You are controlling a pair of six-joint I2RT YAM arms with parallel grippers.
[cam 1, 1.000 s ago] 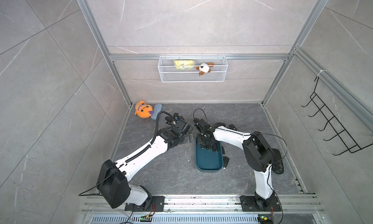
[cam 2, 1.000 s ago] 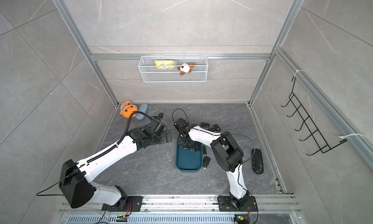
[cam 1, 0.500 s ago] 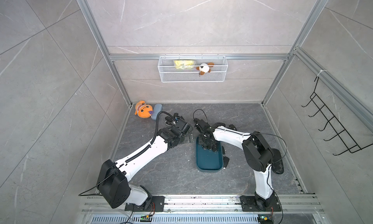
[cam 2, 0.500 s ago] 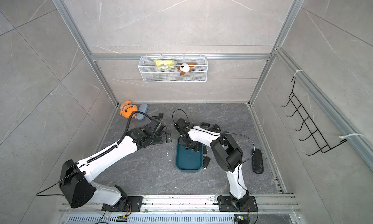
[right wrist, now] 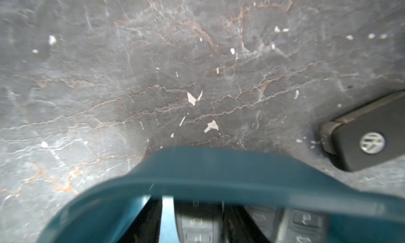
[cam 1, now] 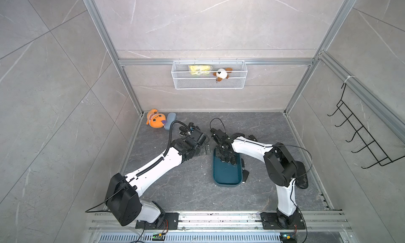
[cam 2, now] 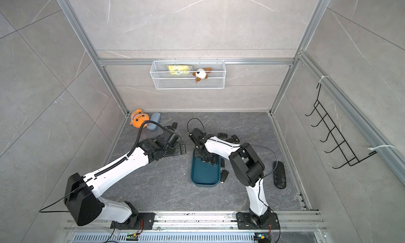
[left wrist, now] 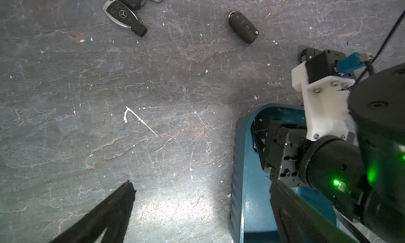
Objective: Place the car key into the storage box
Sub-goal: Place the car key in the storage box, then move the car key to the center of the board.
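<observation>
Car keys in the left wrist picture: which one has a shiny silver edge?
The star-badge key: a shiny silver rim runs around it. The three-button key lying apart from it has a plain black body.

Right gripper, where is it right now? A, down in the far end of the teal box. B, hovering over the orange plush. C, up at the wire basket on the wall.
A: in both top views the right gripper dips into the far end of the box, and its wrist view looks over the rim at keys inside.
</observation>
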